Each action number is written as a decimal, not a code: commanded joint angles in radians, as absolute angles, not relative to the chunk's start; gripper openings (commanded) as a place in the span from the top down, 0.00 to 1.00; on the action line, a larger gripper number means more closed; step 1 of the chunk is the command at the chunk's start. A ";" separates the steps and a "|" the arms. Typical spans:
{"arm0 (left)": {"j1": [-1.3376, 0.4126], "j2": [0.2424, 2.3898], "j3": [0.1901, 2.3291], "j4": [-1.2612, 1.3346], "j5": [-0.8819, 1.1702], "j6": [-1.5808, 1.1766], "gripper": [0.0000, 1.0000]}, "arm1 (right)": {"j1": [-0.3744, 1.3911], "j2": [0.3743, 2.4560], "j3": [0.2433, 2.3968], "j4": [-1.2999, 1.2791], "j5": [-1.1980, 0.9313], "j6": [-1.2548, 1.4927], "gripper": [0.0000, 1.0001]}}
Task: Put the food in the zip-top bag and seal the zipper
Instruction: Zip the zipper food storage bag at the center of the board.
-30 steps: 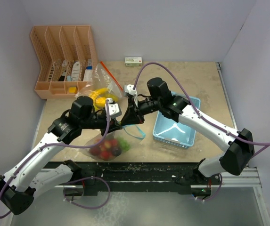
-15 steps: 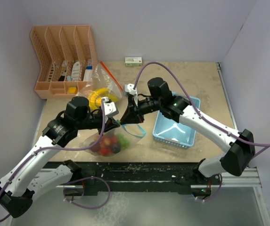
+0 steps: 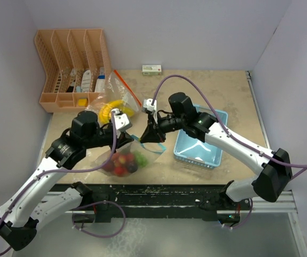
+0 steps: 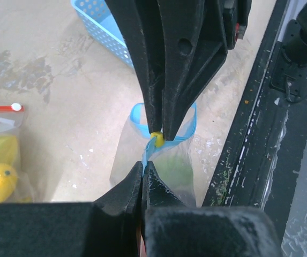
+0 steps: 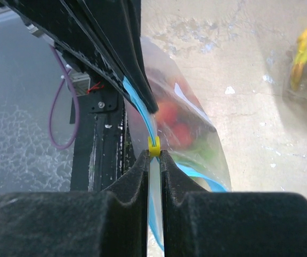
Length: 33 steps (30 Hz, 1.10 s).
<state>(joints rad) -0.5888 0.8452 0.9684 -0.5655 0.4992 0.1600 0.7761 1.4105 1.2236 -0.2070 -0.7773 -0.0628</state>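
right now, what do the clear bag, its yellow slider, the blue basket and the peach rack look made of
Clear zip-top bag: thin glossy plastic film; the food shows through and it creases. Small yellow slider: probably hard plastic, opaque. Light-blue rectangular basket: rigid moulded plastic, lattice walls. Peach slotted desk rack: likely the same, matte, perforated sides.

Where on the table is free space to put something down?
Bare: back right of the table, behind the blue basket, right of the small box. Crowded: front left, where the left gripper and right gripper pinch the zip-top bag beside the yellow-filled bag.
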 commanded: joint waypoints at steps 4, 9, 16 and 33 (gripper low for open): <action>-0.563 0.752 0.995 -0.415 0.366 0.130 1.00 | 0.764 1.383 1.156 -0.240 -0.648 -0.043 0.91; -0.559 0.734 0.989 -0.404 0.316 0.126 1.00 | 0.763 1.360 1.120 -0.208 -0.599 -0.012 0.91; -0.557 0.726 0.954 -0.374 0.424 0.126 1.00 | 0.759 1.342 1.114 -0.198 -0.616 -0.005 0.91; -0.557 0.962 1.077 -0.500 0.732 0.381 0.48 | 0.761 1.312 1.172 -0.229 -0.765 -0.080 0.91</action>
